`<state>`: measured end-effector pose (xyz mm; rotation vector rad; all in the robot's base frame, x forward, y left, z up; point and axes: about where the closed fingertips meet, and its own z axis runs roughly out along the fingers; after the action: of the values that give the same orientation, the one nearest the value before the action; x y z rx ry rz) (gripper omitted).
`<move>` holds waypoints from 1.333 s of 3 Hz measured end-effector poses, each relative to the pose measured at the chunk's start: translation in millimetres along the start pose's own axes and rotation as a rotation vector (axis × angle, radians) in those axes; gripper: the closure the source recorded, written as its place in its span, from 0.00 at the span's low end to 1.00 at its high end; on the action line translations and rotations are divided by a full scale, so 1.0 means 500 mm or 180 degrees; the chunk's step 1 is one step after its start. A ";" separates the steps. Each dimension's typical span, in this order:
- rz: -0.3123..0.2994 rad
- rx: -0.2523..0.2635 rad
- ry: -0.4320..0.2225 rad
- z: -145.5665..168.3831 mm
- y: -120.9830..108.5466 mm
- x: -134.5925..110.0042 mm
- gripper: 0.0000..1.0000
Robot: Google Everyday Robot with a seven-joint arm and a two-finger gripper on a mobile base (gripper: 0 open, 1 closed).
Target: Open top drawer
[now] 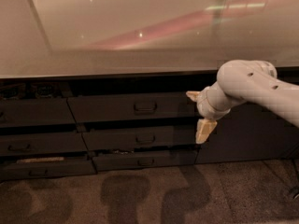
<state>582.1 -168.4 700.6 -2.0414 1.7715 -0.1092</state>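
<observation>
1. Below the pale countertop (pixel 140 27), the top drawer (pixel 107 108) sat in the middle column of dark fronts. It was the widest and tallest of them, with its small loop handle (pixel 145 107) at the centre.
2. Above that front ran a dark gap under the counter edge. I could not tell whether the drawer stood a little way out, and nothing of its inside showed.
3. My gripper (pixel 196 117) hung at the right end of the top drawer's front, where the drawers meet the tall cabinet door (pixel 247 134). It was well to the right of the loop handle and apart from it.
4. Its two cream fingers (pixel 204 130) were spread wide, one pointing left near the upper edge of the drawer front, the other pointing down past the front below. They pinched nothing.
5. Under the top drawer came the middle drawer (pixel 117 139), narrower and shorter, and beneath that the bottom drawer (pixel 126 161), each with a like handle. In the slit between those two a few dim small things (pixel 121 150) showed; what they were I could not tell.
6. To the left, the upper left drawer (pixel 35 112) had dim rounded shapes (pixel 44 88) above its front, too dark to name.
7. At the foot of that column, the lowest left drawer (pixel 56 168) had a gap over its front, and a pale long thin thing (pixel 39 160) lay in it.
</observation>
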 end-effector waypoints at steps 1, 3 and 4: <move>0.0202 0.0117 -0.0073 0.015 -0.085 0.065 0.00; 0.0218 0.0013 -0.0069 0.042 -0.096 0.063 0.00; 0.0055 -0.0101 -0.0017 0.077 -0.120 -0.001 0.00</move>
<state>650.6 -152.4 688.1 -2.0461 1.7981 -0.0708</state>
